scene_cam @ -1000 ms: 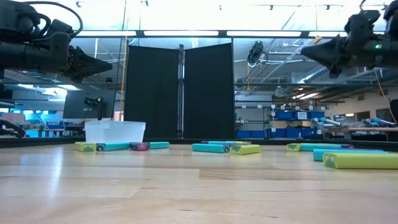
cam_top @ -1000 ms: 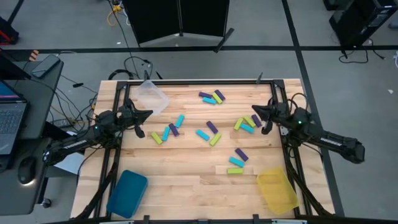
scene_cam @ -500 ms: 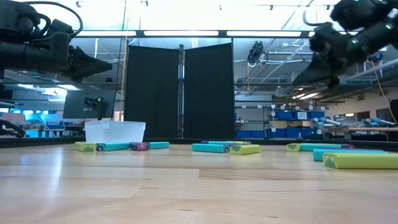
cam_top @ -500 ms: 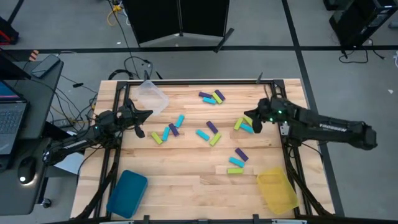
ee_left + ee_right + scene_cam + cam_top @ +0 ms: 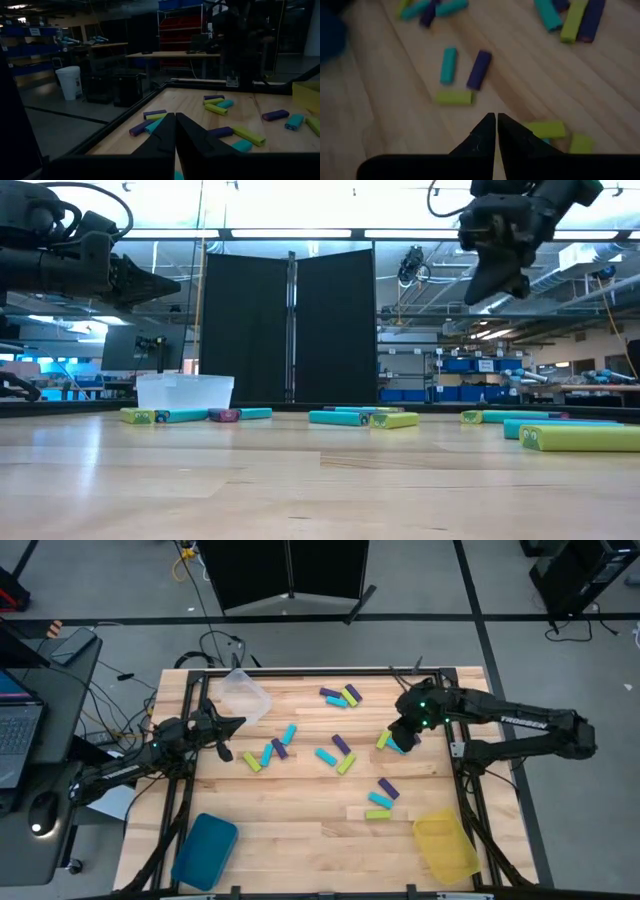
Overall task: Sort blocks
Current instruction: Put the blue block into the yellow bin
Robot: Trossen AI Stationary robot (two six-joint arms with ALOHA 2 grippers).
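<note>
hovering right gripper [image 5: 495, 131], blocks [image 5: 543, 130] just beneath

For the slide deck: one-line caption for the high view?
Right gripper poised over a block cluster; left gripper waits shut at the table's left.

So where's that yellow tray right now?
In the high view the yellow tray sits at the table's near right corner, by the right arm's side. Its nearest neighbours are three blocks, one purple, one cyan, one yellow-green, just up and left of it.
</note>
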